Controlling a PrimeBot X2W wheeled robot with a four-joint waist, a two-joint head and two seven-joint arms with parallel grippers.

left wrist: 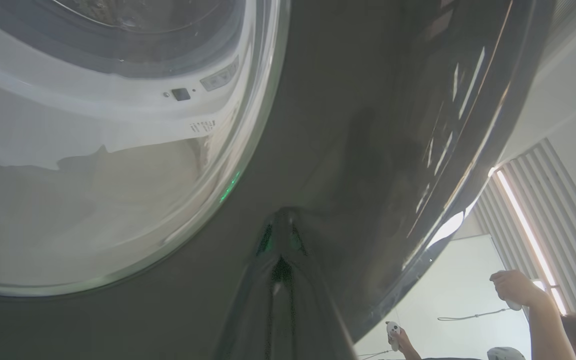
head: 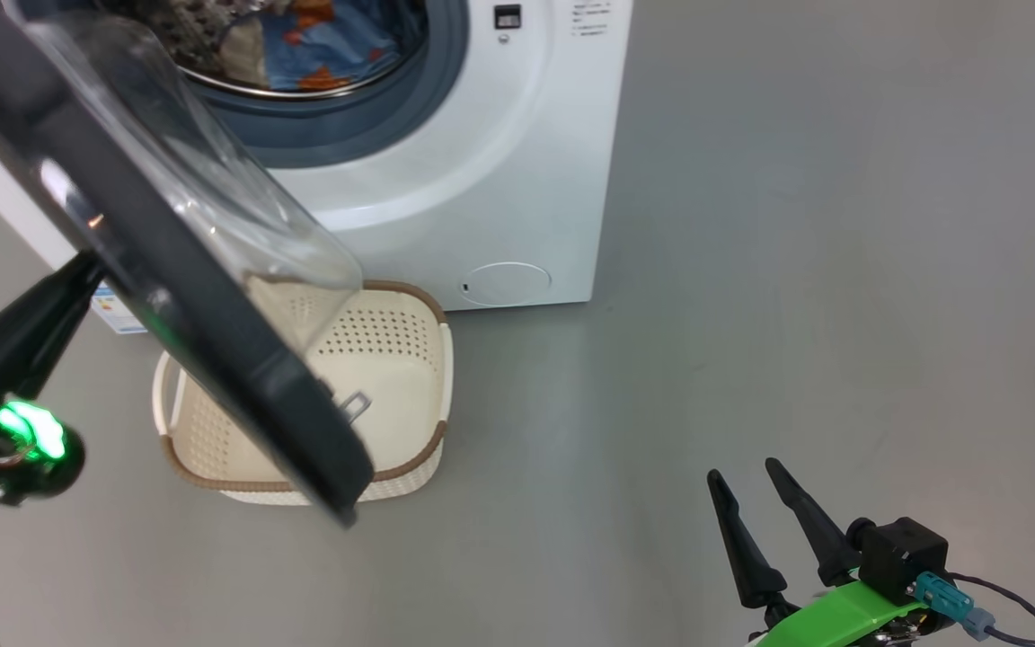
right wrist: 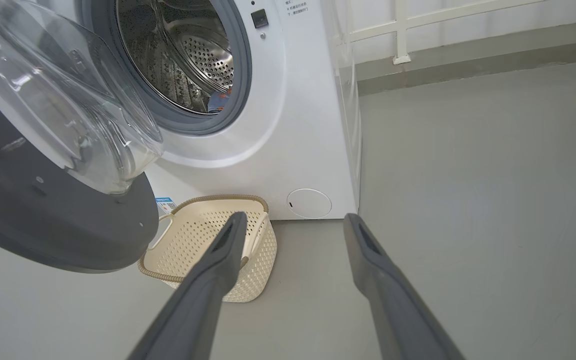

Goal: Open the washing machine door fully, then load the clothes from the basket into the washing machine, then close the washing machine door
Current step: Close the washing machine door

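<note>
Two grippers stand differently. The left gripper (left wrist: 280, 256) has its jaws pressed together with nothing between them, and its tips touch the glossy black outer rim of the washing machine door (left wrist: 368, 125). In the head view it reaches up from the lower left and meets the door's outer face behind the rim. The right gripper (head: 744, 471) hangs low at the right over bare grey floor (head: 796, 270) with its jaws wide apart, holding and touching nothing.

The door stands partly swung out from the white washing machine (head: 499, 180). Its clear glass bowl (head: 212, 171) bulges toward the drum opening, and its lower rim crosses in front of the basket (head: 392, 359). The basket sits on the floor just before the machine, with its perforated cream bottom showing. The clothes (head: 320, 45), blue with orange prints, lie inside the steel drum (right wrist: 188, 60) behind the grey-blue gasket (head: 347, 135).
</note>
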